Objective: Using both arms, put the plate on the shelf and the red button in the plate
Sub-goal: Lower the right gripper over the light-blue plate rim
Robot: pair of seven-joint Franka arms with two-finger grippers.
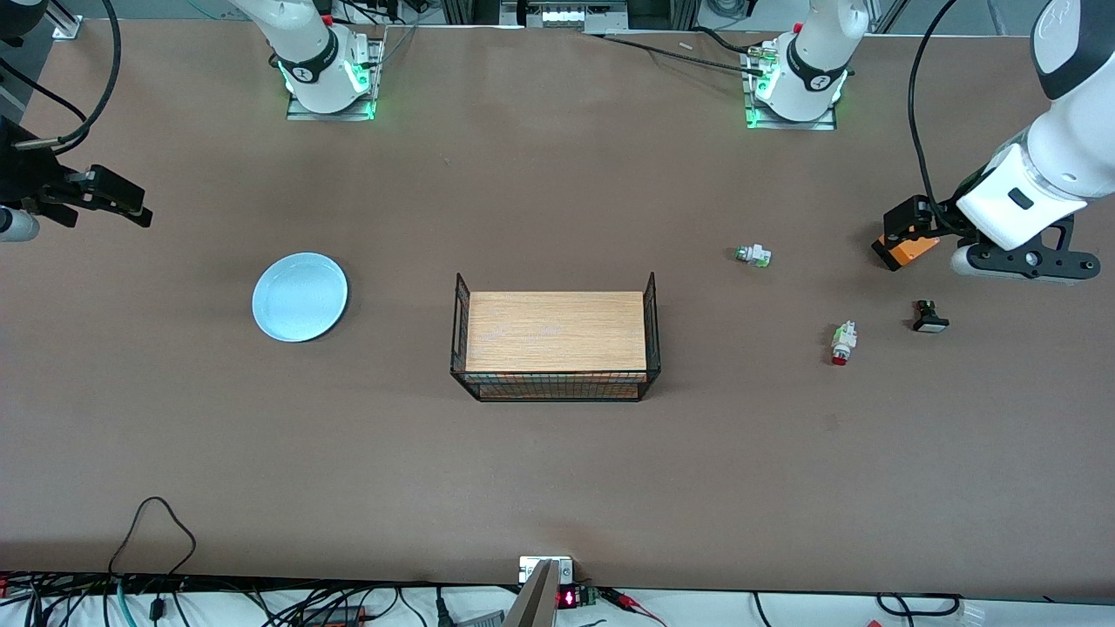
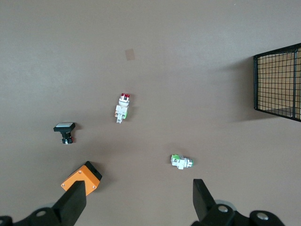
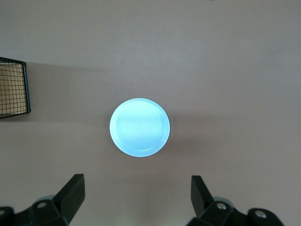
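While both arms hover high with fingers spread, the left gripper (image 2: 136, 202) is over the red button (image 1: 842, 341) at its end of the table, and the right gripper (image 3: 136, 197) is over the plate (image 1: 300, 297) at its own end. The button looks light, rigid and prone to rolling, so pinch its white body. The plate looks stiff and slick; grip the raised rim.

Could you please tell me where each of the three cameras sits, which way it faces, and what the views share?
Front view: high across the table, facing both bases; shows plate, wire basket, both arms.
Left wrist view: above the red button, looking down; left gripper open.
Right wrist view: looks down on the plate; right gripper open.
Both wrist views share the basket.
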